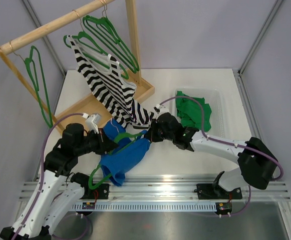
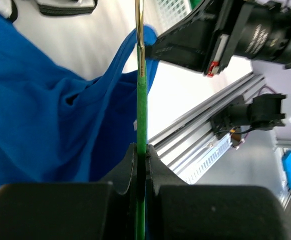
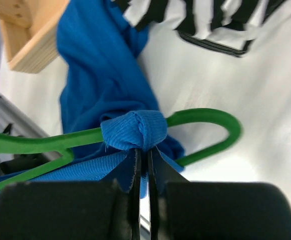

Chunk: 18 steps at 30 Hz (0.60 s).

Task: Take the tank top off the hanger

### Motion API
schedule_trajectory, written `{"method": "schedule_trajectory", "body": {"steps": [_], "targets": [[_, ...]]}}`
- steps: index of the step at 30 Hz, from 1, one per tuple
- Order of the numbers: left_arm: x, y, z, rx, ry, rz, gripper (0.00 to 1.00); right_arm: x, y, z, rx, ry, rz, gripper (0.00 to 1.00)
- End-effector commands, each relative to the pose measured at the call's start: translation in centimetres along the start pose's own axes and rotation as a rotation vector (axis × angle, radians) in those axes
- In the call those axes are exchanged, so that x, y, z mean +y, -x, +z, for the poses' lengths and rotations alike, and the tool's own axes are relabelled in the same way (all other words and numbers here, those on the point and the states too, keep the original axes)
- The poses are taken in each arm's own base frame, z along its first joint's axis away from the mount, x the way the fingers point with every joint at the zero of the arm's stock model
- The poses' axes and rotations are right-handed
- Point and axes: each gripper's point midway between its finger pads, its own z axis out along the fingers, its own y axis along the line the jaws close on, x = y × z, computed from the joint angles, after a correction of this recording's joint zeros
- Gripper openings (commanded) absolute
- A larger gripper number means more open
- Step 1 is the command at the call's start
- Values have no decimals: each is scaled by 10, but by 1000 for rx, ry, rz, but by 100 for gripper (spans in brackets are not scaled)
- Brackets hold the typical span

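A blue tank top (image 1: 126, 156) hangs on a green hanger (image 1: 130, 135) low over the table, between the two arms. My left gripper (image 1: 106, 145) is shut on the hanger's green neck (image 2: 141, 115), just below its metal hook. My right gripper (image 1: 150, 134) is shut on the tank top's blue strap (image 3: 135, 131), which is wrapped round the hanger's arm (image 3: 45, 142) near its curved end (image 3: 225, 125). In the left wrist view the blue cloth (image 2: 45, 115) fills the left side.
A wooden rack (image 1: 75, 22) at the back left carries several green hangers (image 1: 110, 35) and a black-and-white striped top (image 1: 110, 85) that drapes down to the table. A clear bin (image 1: 225, 107) with green cloth (image 1: 193, 111) stands at the right. A metal rail (image 1: 185, 187) runs along the near edge.
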Motion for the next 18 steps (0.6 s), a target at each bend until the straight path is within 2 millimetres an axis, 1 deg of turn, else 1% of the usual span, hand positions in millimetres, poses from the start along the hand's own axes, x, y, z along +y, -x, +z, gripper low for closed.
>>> {"method": "schedule_trajectory", "body": {"steps": [1, 2, 3, 4, 5, 6, 8, 9, 10, 11, 13, 15, 18], "targets": [[-5, 6, -8, 0, 2, 68, 0, -22, 34, -14, -103, -181, -63, 0], [-8, 5, -11, 6, -7, 86, 0, -30, 37, -15, -106, -223, -63, 0], [-10, 4, -13, 12, -18, 96, 0, -38, 45, -18, -125, -270, -62, 0], [-11, 3, -15, 17, -20, 105, 0, -50, 42, -21, -104, -322, -62, 0], [-13, 1, -18, 27, -26, 126, 0, -62, 46, -22, -102, -368, -44, 0], [-16, 0, -21, 27, -43, 139, 0, -67, 52, -23, -102, -386, -33, 0], [-23, -1, -25, 23, -73, 157, 0, -85, 51, -20, -58, -433, -23, 0], [-31, -2, -29, 18, -114, 167, 0, -87, 54, -19, -53, -439, -22, 0], [-36, -1, -31, 8, -139, 176, 0, -92, 52, -20, -35, -457, -23, 0], [-43, 2, -34, -11, -169, 186, 0, -97, 49, -17, -17, -473, -27, 0], [-55, 6, -44, -47, -217, 212, 0, -107, 49, -19, -10, -500, -16, 0], [-65, 11, -51, -79, -243, 237, 0, -112, 52, -22, -12, -502, 4, 0], [-70, 26, -56, -143, -235, 251, 0, -109, 52, -27, -5, -474, 1, 0]]}}
